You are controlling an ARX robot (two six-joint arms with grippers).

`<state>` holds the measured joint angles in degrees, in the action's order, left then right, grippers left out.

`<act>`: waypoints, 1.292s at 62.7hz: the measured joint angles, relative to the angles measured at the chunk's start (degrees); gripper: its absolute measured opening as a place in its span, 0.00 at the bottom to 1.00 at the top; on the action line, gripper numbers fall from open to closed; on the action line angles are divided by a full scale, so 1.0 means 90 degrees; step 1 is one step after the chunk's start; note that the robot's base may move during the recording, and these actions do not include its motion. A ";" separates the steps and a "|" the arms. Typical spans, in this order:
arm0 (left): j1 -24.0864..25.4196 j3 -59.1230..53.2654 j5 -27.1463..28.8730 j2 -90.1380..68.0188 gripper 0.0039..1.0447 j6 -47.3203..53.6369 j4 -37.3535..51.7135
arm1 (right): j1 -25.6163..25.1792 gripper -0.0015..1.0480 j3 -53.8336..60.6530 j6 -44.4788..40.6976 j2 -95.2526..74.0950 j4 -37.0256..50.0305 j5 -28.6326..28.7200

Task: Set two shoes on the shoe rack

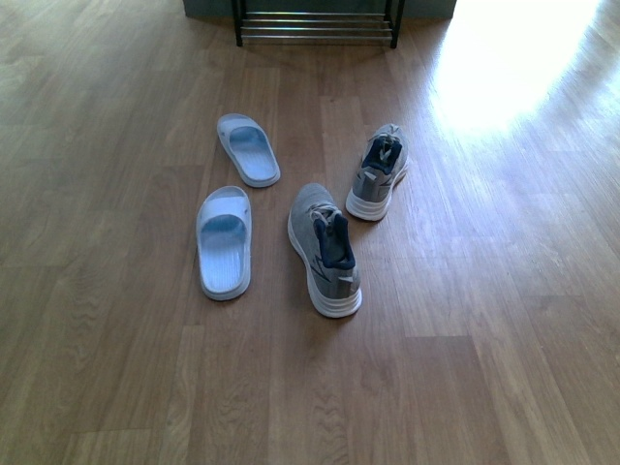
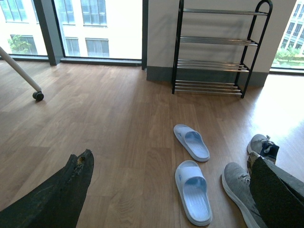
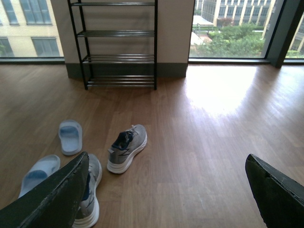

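"Ahead of the right gripper (image 3: pixel 166 158), framed by its wide-spread fingers, lies one grey sneaker (image 3: pixel 127 148). Its mate (image 3: pixel 92 199) sits half hidden behind one finger. Well beyond both stands the shoe rack (image 3: pixel 118 33)."

"And the left gripper (image 2: pixel 170 159)?"

"Spread apart too, holding nothing, with the near slide (image 2: pixel 194 192) just ahead of it. I'd take a sneaker by the heel collar, since the knit toe looks soft. Come straight down and keep the sole level."

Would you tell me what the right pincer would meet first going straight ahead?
Most likely the shoe rack or the wall behind it: the open right pincer aims past the farther grey sneaker, though depth is unclear.
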<state>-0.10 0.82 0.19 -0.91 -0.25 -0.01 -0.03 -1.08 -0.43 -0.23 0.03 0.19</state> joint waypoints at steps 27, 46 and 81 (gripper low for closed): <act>0.0000 0.0000 -0.0024 0.0000 0.91 0.0000 0.0000 | 0.0000 0.91 0.0000 0.0000 0.0002 -0.0007 -0.0041; 0.0000 0.0000 -0.0024 0.0000 0.91 0.0000 0.0000 | 0.0000 0.91 0.0000 0.0000 0.0002 -0.0007 -0.0039; -0.0918 0.0716 0.2970 -0.1715 0.91 -0.1528 -0.0733 | 0.0000 0.91 0.0000 0.0000 -0.0002 -0.0007 -0.0044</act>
<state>-8.36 7.27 26.92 -16.34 -14.00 -6.61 -0.03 -1.08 -0.43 -0.25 -0.03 -0.21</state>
